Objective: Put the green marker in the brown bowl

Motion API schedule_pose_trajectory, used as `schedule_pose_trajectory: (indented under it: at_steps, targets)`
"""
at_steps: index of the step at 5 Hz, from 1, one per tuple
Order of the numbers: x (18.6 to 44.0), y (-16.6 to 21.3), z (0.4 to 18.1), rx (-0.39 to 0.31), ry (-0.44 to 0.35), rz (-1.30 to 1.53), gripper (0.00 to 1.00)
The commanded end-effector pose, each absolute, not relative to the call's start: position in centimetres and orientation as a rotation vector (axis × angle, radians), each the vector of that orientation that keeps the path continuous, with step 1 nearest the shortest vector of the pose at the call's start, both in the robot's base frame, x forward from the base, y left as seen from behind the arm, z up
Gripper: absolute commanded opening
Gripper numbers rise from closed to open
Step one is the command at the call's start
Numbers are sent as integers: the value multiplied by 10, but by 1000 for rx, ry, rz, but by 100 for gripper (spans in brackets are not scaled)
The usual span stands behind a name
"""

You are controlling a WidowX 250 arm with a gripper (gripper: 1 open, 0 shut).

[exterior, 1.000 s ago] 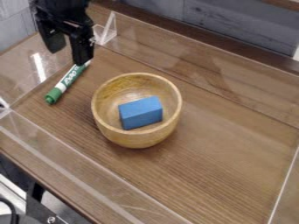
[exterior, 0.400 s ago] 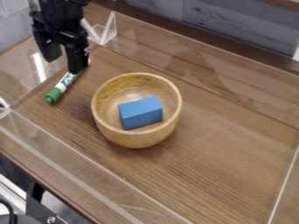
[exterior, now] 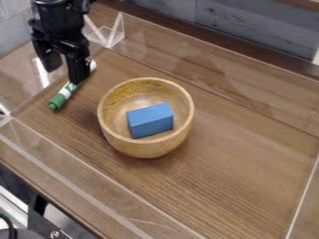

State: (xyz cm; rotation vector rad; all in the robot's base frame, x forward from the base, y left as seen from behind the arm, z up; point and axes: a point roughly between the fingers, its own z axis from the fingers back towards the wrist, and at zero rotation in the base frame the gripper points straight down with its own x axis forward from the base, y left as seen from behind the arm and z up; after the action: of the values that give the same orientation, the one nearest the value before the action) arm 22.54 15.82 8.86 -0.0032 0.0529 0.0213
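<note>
The gripper (exterior: 63, 65) hangs over the far-left part of the table, pointing straight down, its two dark fingers spread apart with nothing between them. Since a second ago it has shifted left and sunk lower, so that it now covers the upper half of the green marker (exterior: 62, 96); this looks like the final approach before a pinch, and the pick itself is not yet made. The green marker lies flat on the wood, slanted, its green end towards the near left, just left of the brown bowl (exterior: 116, 128) and apart from it. The marker is slim and round, likely to roll if nudged. The bowl is thick-rimmed turned wood with visible grain, and a matte blue block (exterior: 149, 119) sits inside it. The table (exterior: 237, 140) is glossy dark wood.
</note>
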Motion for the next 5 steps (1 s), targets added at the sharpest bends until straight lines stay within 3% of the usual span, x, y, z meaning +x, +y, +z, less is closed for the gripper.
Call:
schedule_pose_trajectory:
  at_steps: [1,5]
  targets:
    - [227,168,92,14,28,36,100]
    - [235,182,80,-23,47,37,100]
